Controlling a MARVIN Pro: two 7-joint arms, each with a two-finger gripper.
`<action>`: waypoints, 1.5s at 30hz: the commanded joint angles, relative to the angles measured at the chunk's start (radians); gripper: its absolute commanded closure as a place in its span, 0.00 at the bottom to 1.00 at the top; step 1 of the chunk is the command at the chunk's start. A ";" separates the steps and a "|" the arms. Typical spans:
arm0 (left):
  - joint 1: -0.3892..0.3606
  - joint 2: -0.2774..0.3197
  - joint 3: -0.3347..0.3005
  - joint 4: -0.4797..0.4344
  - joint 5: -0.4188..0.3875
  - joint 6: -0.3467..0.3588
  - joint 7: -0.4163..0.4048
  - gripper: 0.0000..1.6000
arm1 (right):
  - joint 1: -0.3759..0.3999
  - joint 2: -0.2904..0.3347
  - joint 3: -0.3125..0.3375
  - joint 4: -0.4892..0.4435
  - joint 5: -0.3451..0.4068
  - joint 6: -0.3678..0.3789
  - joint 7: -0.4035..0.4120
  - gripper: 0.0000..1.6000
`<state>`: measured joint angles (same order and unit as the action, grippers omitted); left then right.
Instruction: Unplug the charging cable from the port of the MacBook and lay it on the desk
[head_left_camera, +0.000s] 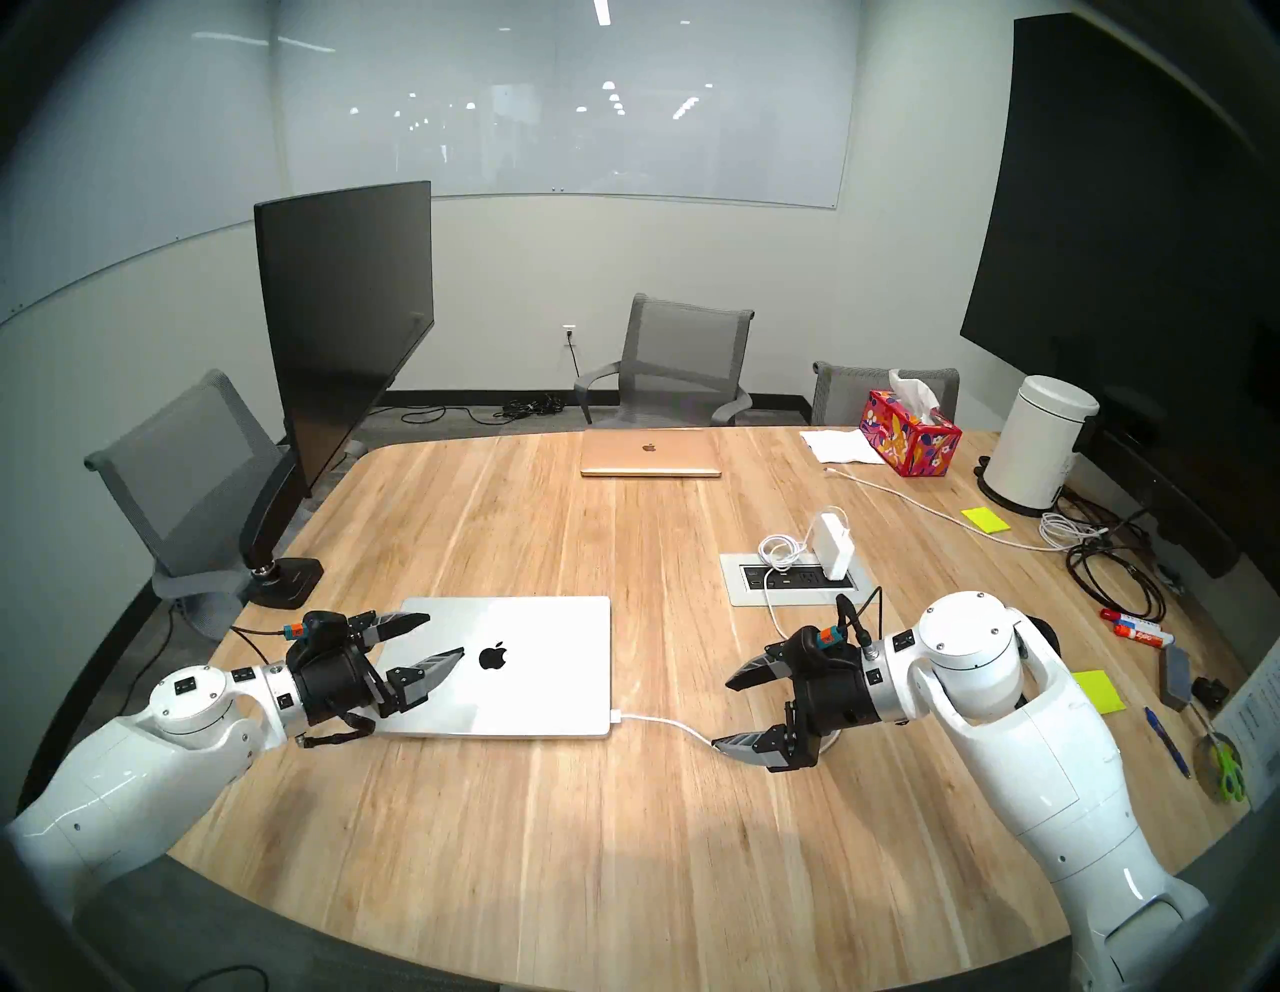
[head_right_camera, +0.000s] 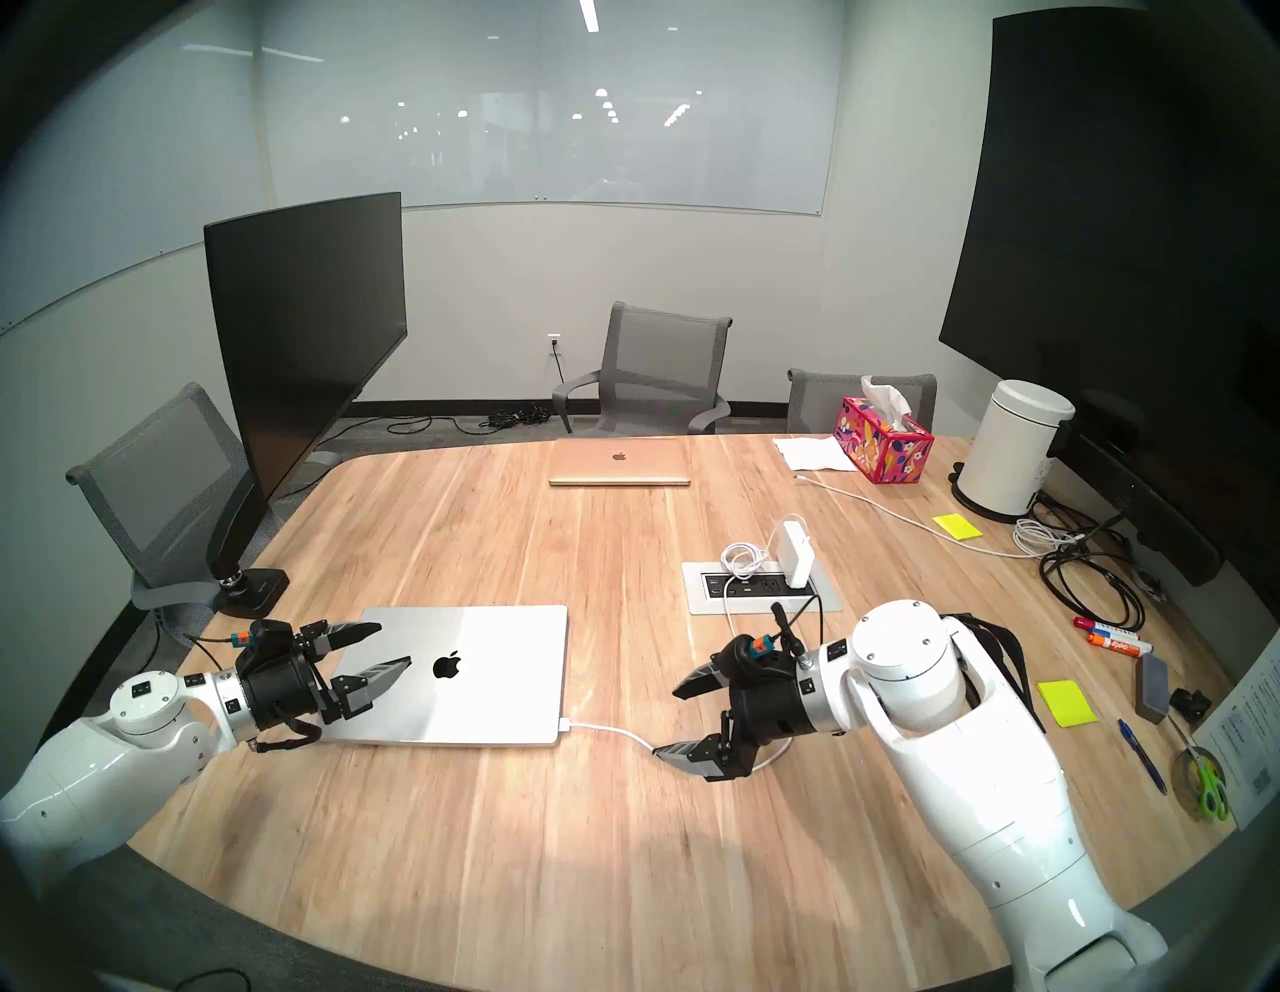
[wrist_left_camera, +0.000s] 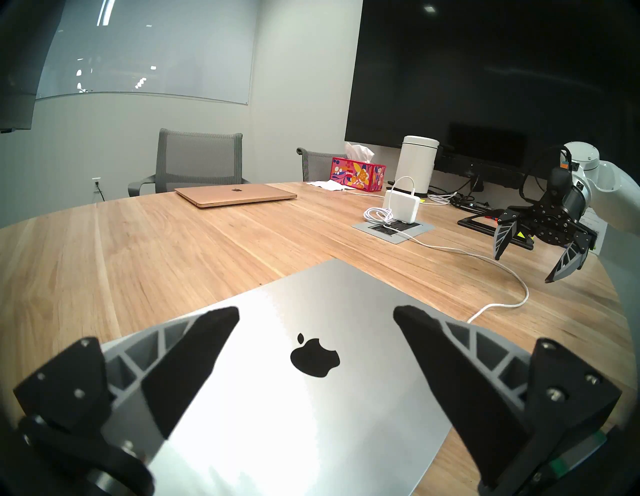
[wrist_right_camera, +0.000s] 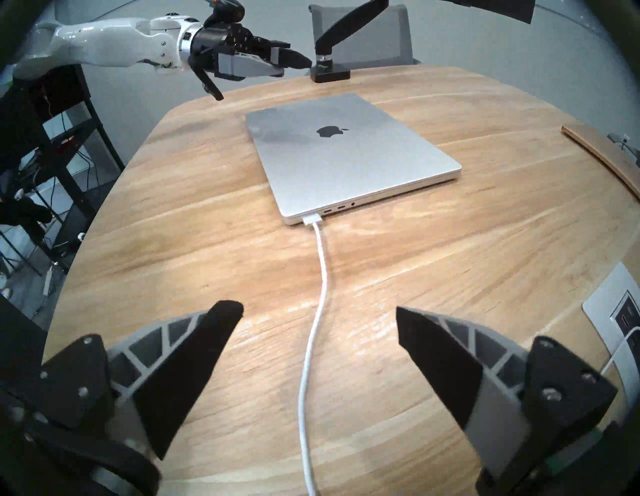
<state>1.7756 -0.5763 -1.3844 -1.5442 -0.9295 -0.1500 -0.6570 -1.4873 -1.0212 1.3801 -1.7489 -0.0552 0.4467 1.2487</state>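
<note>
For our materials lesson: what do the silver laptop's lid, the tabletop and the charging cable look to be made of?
Laptop: probably brushed metal, with a matte silver sheen and soft reflections.
Tabletop: light wood or wood-look laminate, with streaky grain; which one is unclear.
Charging cable: smooth white plastic or rubber sheath, slightly glossy and bending freely.

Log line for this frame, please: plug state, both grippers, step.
charging cable: plugged into MacBook | left gripper: open over lid | right gripper: open, cable between fingers, ungrasped | step: pre-grasp
</note>
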 joint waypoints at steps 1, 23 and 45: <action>-0.004 0.002 -0.008 -0.007 -0.003 -0.005 0.002 0.00 | 0.077 -0.014 -0.047 -0.002 -0.019 -0.019 0.021 0.00; -0.003 0.002 -0.008 -0.007 -0.003 -0.005 0.003 0.00 | 0.112 -0.056 -0.177 0.054 -0.159 -0.086 -0.010 0.00; -0.003 0.002 -0.007 -0.007 -0.003 -0.005 0.003 0.00 | 0.150 -0.092 -0.193 0.142 -0.190 -0.117 -0.033 0.94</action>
<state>1.7756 -0.5752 -1.3839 -1.5442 -0.9306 -0.1501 -0.6563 -1.3623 -1.0974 1.1828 -1.6047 -0.2512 0.3288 1.2158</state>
